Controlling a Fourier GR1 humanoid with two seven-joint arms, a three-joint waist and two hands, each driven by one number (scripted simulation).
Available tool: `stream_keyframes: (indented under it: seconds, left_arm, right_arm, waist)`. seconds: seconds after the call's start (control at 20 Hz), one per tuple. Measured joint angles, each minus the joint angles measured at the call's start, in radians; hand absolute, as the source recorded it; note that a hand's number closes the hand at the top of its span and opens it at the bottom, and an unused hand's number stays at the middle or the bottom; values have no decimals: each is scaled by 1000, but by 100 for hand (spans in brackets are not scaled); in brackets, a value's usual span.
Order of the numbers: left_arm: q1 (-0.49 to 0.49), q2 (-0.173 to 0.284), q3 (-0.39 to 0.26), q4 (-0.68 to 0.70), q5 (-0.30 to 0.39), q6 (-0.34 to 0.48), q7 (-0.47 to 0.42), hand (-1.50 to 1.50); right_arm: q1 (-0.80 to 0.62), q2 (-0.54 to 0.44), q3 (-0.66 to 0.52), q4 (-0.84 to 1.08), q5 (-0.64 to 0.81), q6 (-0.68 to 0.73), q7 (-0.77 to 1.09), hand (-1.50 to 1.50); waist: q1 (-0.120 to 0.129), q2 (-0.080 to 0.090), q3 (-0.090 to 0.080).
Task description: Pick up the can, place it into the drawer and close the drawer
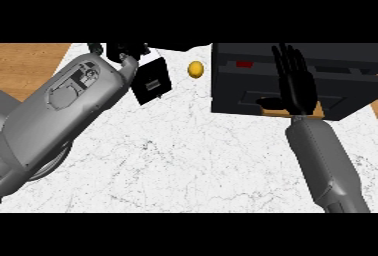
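From my head view, my right hand (pixel 295 80) lies at about two o'clock, fingers straight and together, flat over the front of the dark drawer (pixel 251 95), with a tan strip showing under my wrist. I hold nothing in it. My left hand (pixel 125 51) sits at eleven o'clock near the top edge, beside a small black box (pixel 153 82); I cannot tell how its fingers stand. My left forearm slants up from seven o'clock, the right rises from five. I see no can on the white marbled table (pixel 192 160); a small red patch inside the drawer at one o'clock may be it. A can should be light, stiff and smooth, best taken round its sides. A small orange ball (pixel 195 69) lies at twelve o'clock.
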Motion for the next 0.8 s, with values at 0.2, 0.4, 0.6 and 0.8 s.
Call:
stream_keyframes:
  seconds: [0.2,0.4,0.6,0.8]
  left_arm:
    - [41,18,1,-48,-16,5,17,-150]
    - [105,49,-2,-118,-31,1,20,-150]
    - [162,67,8,-171,-43,-2,8,-150]
    - [201,83,9,-215,-56,-7,11,-150]
  right_arm:
    - [-100,-10,-37,147,0,-56,-15,-150]
    - [-192,-18,-70,273,6,-108,-8,-150]
    - [-261,-15,-92,367,8,-154,7,-150]
    - [-331,-27,-106,450,16,-161,14,-150]
  waist:
    - [0,8,5]
    - [8,15,10]
    - [3,16,13]
    - [11,22,13]
